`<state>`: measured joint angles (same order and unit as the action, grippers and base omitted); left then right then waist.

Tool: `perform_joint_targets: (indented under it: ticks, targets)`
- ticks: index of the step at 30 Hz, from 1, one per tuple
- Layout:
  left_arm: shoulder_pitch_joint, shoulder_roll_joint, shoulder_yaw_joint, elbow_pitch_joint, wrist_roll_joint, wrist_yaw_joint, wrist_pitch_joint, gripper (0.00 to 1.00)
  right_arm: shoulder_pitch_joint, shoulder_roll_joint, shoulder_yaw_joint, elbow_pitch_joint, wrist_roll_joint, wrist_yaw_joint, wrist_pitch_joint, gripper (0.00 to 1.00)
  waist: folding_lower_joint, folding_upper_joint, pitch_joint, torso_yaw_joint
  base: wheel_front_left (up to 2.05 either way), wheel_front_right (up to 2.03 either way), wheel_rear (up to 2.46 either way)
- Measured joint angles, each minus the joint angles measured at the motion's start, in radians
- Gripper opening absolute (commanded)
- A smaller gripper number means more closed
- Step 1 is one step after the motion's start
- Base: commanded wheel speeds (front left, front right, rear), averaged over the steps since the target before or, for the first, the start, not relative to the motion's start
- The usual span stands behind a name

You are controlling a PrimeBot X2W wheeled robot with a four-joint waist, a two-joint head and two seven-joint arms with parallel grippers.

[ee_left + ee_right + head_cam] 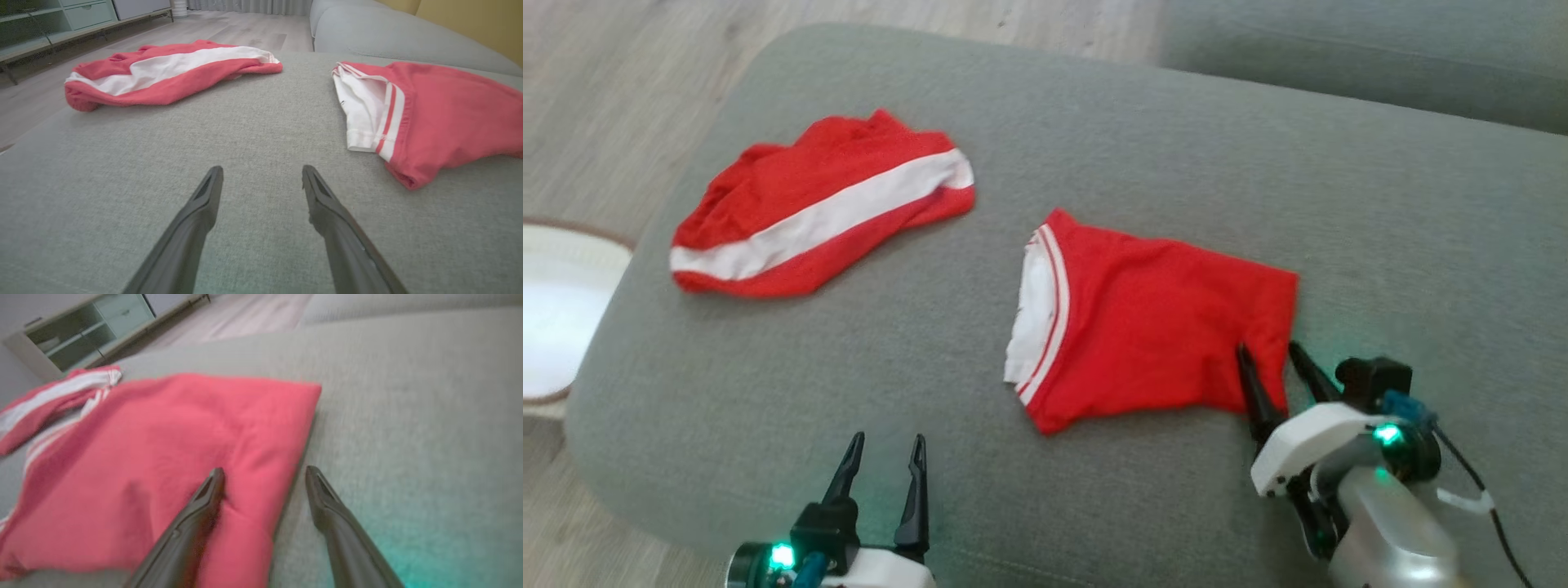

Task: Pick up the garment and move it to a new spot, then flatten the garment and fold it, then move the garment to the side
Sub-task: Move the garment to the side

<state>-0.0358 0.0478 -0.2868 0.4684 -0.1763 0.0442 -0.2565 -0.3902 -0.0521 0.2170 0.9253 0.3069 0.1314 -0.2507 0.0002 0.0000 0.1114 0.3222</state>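
Two red garments are laid on the grey cushion (1094, 122). The trimmed garment (1168, 327), red with a white banded edge, is located at the middle of the cushion, slightly toward its right side, and lies as a flat, roughly rectangular panel. The striped garment (817, 212) is bunched near the cushion's far left corner.

The trimmed garment is judged to be the task's item, since the right gripper (1267, 349) is positioned at the garment corner nearest the cushion's front right. The fingers of this gripper are spread wide. In the right wrist view, one finger is placed over the red cloth and the other over bare cushion, so that the side hem runs between them. This straddling placement is judged to suit either a corner pinch or a pressing stroke along the hem. Contact with the cloth cannot be confirmed.

The left gripper (889, 438) is held above bare fabric at the cushion's front edge, left of centre, with its fingers likewise spread and nothing between them. It is judged to be parked clear of both garments so that the working zone is not obstructed.

The striped garment is placed well apart from the trimmed garment, with bare cushion between the two.
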Motion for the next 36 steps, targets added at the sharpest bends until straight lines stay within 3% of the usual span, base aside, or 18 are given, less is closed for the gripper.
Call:
perform_joint_targets:
  ticks: [3,4,5,6,14,20,21,31,36]
  targets:
    - [0.000,0.000,0.002,0.000,-0.009,0.001,0.000,1.00,-0.023,-0.004,0.038,0.060,0.032,0.000,-0.010,1.00,-0.0001,-0.0001,0.015,0.020,0.00,0.00,0.00]
    - [0.000,0.000,0.002,0.000,-0.010,0.001,0.000,1.00,-0.034,-0.009,0.060,0.063,0.062,0.000,-0.010,0.91,-0.0001,-0.0001,0.018,0.022,0.00,0.00,0.00]
    - [0.000,0.000,0.003,0.000,-0.010,0.001,0.000,1.00,-0.042,-0.014,0.086,0.064,0.087,0.000,-0.010,0.10,-0.0001,-0.0001,0.020,0.020,0.00,0.00,0.00]
    - [0.000,0.000,0.003,-0.001,-0.011,0.001,0.000,1.00,-0.051,-0.014,0.103,0.063,0.103,0.000,-0.010,0.00,0.0000,-0.0001,0.020,0.015,0.00,0.00,0.00]
    - [-0.005,0.000,0.014,-0.015,-0.007,0.000,0.000,1.00,-0.055,0.004,0.094,0.000,0.091,0.000,-0.004,0.00,-0.0001,-0.0001,0.007,-0.117,0.00,0.00,0.00]
    - [-0.057,0.000,0.006,-0.021,-0.001,-0.010,0.000,1.00,-0.052,0.001,0.077,-0.048,0.054,0.000,-0.004,0.00,-0.0002,-0.0001,0.001,-0.300,0.00,0.00,0.00]
    - [-0.057,0.000,0.006,-0.021,-0.001,-0.010,0.000,1.00,-0.052,0.001,0.077,-0.048,0.054,0.000,-0.004,0.00,-0.0002,-0.0001,0.001,-0.300,0.00,0.00,0.00]
    - [-0.116,0.000,-0.014,-0.024,0.000,-0.017,0.000,1.00,-0.051,-0.001,0.091,-0.114,0.074,0.000,-0.004,0.00,-0.0002,0.0000,0.022,-0.635,0.00,0.00,0.00]
    - [-0.134,0.000,-0.022,-0.020,0.007,-0.020,0.000,1.00,-0.051,-0.002,0.075,-0.136,0.070,0.000,-0.004,0.00,-0.0002,0.0000,0.052,-0.752,0.00,0.00,0.00]
